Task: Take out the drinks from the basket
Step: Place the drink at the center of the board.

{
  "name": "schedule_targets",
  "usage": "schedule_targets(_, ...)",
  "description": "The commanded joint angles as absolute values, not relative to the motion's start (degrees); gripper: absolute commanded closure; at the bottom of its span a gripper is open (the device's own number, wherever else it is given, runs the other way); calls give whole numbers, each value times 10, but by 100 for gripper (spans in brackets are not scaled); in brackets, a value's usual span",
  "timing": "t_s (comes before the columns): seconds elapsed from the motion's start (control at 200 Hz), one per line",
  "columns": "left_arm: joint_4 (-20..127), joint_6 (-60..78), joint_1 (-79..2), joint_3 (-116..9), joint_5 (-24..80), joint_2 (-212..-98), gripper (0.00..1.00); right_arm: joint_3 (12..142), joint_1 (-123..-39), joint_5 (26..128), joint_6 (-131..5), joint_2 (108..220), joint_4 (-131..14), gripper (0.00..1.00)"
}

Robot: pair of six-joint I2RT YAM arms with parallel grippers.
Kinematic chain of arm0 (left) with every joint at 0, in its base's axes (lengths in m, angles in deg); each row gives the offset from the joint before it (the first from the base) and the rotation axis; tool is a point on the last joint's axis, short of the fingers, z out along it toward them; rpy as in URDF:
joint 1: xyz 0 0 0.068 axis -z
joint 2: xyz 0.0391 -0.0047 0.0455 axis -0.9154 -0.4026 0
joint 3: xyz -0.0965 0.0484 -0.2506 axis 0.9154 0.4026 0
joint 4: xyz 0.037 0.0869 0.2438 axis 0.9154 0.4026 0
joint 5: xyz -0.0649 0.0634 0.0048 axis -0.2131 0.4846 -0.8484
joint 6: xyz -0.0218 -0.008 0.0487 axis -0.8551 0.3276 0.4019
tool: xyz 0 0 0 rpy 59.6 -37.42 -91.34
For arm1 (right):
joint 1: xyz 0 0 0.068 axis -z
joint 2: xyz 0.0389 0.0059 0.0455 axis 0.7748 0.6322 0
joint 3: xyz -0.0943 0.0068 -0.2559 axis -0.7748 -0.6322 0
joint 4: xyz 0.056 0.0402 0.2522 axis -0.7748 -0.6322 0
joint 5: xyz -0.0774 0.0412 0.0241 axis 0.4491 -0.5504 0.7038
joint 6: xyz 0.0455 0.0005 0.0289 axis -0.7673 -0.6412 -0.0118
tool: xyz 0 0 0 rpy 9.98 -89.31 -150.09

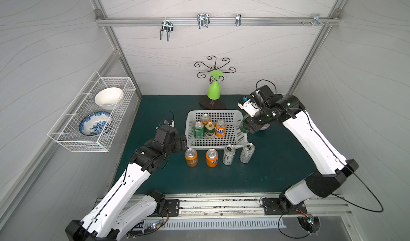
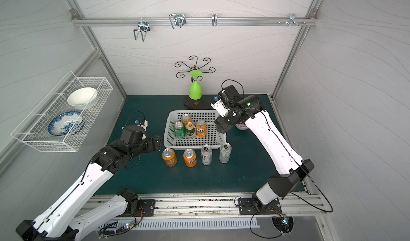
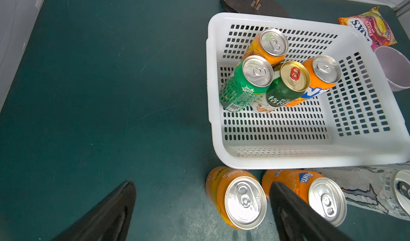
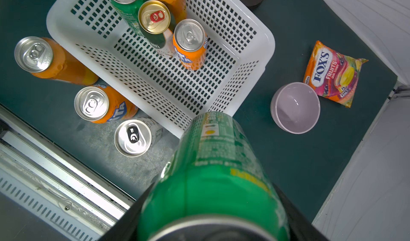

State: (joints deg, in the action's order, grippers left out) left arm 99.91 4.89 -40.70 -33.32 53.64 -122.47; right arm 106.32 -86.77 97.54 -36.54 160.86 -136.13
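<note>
Right gripper (image 4: 213, 206) pinching green can (image 4: 213, 173) around its body; left gripper (image 3: 199, 211) spread, empty. Smooth thin metal, likely slippery and dentable; grip mid-wall, lightly

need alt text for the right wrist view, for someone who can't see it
The right pincer grips a green can held above the dark green table, just outside a corner of the white basket. Four cans still stand in the basket; two orange cans and a silver one stand on the table beside it, with a lilac bowl and a candy packet nearby.
</note>
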Motion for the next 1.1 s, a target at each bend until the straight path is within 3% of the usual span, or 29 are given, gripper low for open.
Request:
schedule_targets(0.0,978,50,-409,-338,533,-1221,1,1046,-866,1004,-387,1553,-1363,43)
schedule_targets(0.3,978,52,-410,-342,532,-1227,1,950,-870,954,-449,1439,-1376,44)
schedule_targets(0.61,981,54,-410,-344,534,-1227,2,848,-973,988,-536,1395,-1409,44)
schedule_targets(1.095,987,56,-410,-347,543,-1231,2,676,-1042,974,-625,1353,-1262,44)
